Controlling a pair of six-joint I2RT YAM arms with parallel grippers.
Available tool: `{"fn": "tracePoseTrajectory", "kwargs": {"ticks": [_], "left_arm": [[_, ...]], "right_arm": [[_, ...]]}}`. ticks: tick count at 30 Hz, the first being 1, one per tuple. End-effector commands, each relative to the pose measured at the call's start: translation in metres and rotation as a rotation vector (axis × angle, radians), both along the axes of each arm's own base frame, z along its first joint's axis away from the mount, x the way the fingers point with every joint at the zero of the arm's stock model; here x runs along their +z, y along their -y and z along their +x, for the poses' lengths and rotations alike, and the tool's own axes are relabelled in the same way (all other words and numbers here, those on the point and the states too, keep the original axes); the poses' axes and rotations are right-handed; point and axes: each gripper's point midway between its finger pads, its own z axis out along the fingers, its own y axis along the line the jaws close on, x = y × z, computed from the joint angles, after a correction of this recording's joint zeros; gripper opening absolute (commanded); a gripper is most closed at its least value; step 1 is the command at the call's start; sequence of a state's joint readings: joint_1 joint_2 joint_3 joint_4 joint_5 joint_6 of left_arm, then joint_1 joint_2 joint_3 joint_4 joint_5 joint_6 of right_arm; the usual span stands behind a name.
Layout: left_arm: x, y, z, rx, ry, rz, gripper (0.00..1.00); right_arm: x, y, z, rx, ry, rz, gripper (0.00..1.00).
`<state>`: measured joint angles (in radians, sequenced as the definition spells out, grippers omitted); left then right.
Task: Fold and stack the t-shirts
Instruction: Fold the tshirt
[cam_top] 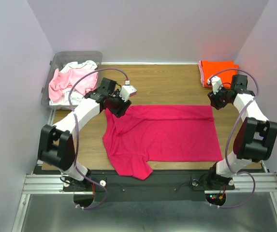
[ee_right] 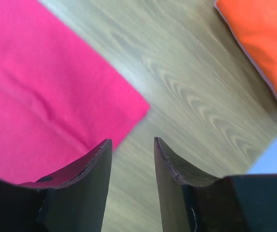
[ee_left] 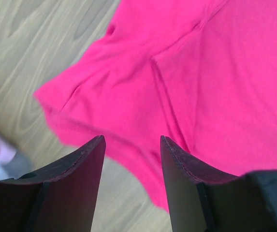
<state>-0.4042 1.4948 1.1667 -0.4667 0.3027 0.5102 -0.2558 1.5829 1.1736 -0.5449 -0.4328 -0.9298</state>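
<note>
A deep magenta-pink t-shirt [cam_top: 167, 133] lies spread on the wooden table, its sleeve end rumpled at the left; it also shows in the left wrist view [ee_left: 186, 82] and the right wrist view [ee_right: 41, 106]. My left gripper [cam_top: 120, 107] is open and empty over the shirt's far-left edge [ee_left: 132, 140]. My right gripper [cam_top: 215, 100] is open and empty just above the shirt's far-right corner [ee_right: 132, 141]. A folded bright orange t-shirt [cam_top: 216, 72] lies at the far right, also in the right wrist view [ee_right: 261, 34]. Pale pink and white shirts [cam_top: 68, 82] sit in the bin.
A clear plastic bin [cam_top: 60, 59] stands at the far left corner of the table [cam_top: 162, 87]. Lilac walls close in the back and both sides. A metal rail [cam_top: 41, 182] runs along the near edge by the arm bases.
</note>
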Motion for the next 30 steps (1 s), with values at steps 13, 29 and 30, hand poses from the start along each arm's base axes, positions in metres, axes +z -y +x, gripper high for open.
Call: {"fn": "tracePoseTrajectory", "kwargs": {"ticks": [13, 29, 30], "left_arm": [[-0.065, 0.056, 0.030, -0.056, -0.173, -0.103, 0.67], [-0.082, 0.081, 0.029, -0.097, -0.216, -0.122, 0.60], [-0.080, 0.081, 0.028, -0.101, -0.215, -0.127, 0.56]], "right_arm": [[-0.071, -0.011, -0.031, -0.010, -0.319, 0.111, 0.46], [-0.071, 0.001, -0.041, 0.040, -0.304, 0.000, 0.47], [-0.069, 0.002, -0.040, 0.045, -0.298, -0.008, 0.47]]}}
